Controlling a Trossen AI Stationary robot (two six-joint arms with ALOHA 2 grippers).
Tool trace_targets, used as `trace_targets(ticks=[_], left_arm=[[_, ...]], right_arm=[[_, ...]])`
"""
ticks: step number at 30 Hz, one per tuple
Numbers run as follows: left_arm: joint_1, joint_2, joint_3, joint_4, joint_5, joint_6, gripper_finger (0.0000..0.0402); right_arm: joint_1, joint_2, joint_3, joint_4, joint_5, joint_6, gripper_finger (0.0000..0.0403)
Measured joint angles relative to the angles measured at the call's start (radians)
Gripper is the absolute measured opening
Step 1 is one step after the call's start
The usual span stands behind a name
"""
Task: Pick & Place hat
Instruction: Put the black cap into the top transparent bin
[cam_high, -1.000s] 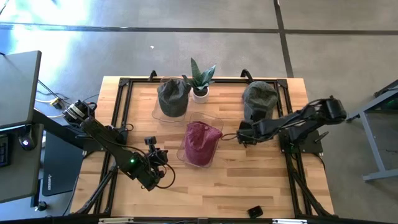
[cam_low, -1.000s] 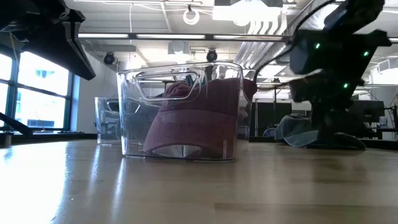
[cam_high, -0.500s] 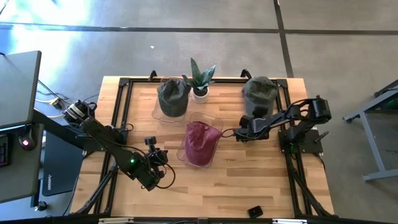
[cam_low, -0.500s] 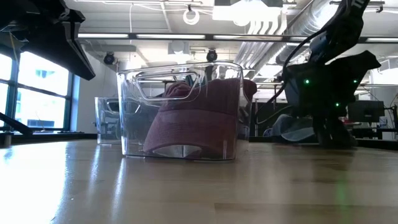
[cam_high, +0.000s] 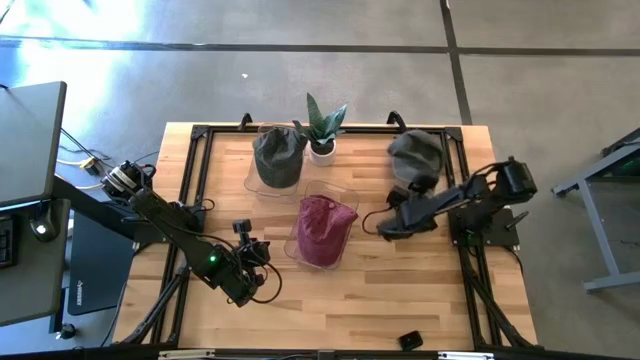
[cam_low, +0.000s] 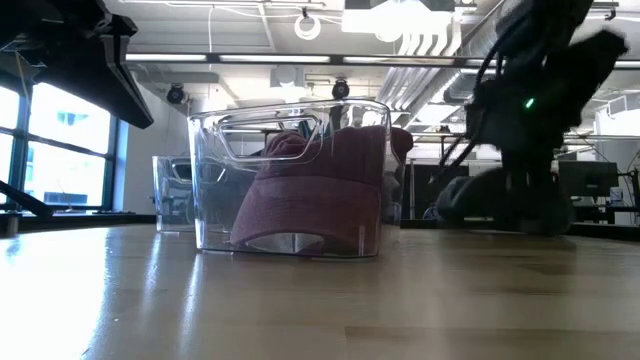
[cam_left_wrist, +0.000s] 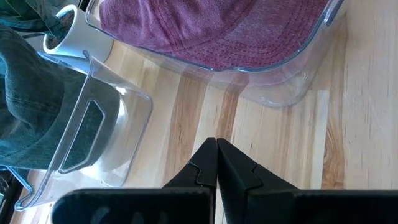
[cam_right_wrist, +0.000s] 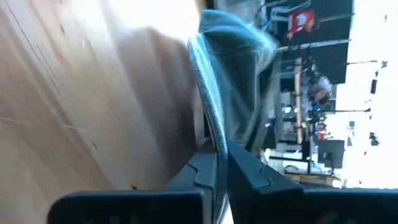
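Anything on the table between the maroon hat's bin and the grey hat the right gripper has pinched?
Only bare wood and the right gripper itself, shut on the grey hat brim. The high view shows nothing else between it and the clear bin.

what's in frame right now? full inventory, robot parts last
table: 1, light wood with a black frame, under everything
clear bin: 2, transparent; one at table centre, the other at the back left
maroon hat: 1, dark red, inside the centre bin
dark grey hat: 1, inside the back-left bin
grey hat: 1, grey-green, back right of the table, its brim pinched by the right gripper
potted plant: 1, green leaves in a white pot, back centre between the two grey hats
small black object: 1, front edge of the table; cannot tell what it is
left gripper: 1, dark, fingers shut and empty, front left, beside the centre bin
right gripper: 1, dark, fingers shut on the grey hat's brim, right of the centre bin
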Motion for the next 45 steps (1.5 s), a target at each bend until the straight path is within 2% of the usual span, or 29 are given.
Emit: trace_targets(ticks=[6,8,12,17,24,28,33,36,39,42,45], left_arm=[[0.0,0.0,0.0,0.0,-0.024,0.0,0.0004],[0.0,0.0,0.0,0.001,-0.036,-0.008,0.0004],[0.0,0.0,0.001,0.007,-0.045,-0.009,0.0004],[0.0,0.0,0.001,0.008,-0.045,-0.009,0.0004],[-0.021,0.0,0.031,-0.006,-0.1,0.008,0.0004],[-0.081,0.0,0.115,-0.011,-0.167,0.07,0.0004],[-0.167,0.0,0.239,-0.06,-0.243,0.104,0.0004],[-0.224,0.0,0.295,-0.103,-0.279,0.104,0.0004],[-0.274,0.0,0.336,-0.147,-0.311,0.103,0.0004],[-0.315,0.0,0.356,-0.198,-0.316,0.095,0.0004],[-0.353,0.0,0.358,-0.226,-0.322,0.093,0.0004]], right_arm=[[0.183,-0.013,0.184,-0.374,0.026,0.343,0.0011],[0.24,-0.016,0.244,-0.419,0.052,0.396,0.0007],[0.316,-0.063,0.339,-0.379,0.172,0.352,0.0007],[0.343,-0.115,0.434,-0.343,0.321,0.263,0.0007],[0.388,-0.222,0.484,-0.048,0.536,0.008,0.0007],[0.475,-0.273,0.455,0.082,0.514,-0.075,0.0007],[0.62,-0.281,0.415,0.198,0.452,-0.086,0.0007],[0.68,-0.281,0.377,0.364,0.399,-0.187,0.0007],[0.711,-0.28,0.335,0.647,0.275,-0.423,0.0007],[0.704,-0.279,0.257,1.118,0.084,-0.788,0.0007],[0.677,-0.277,0.169,1.585,-0.033,-1.089,0.0007]])
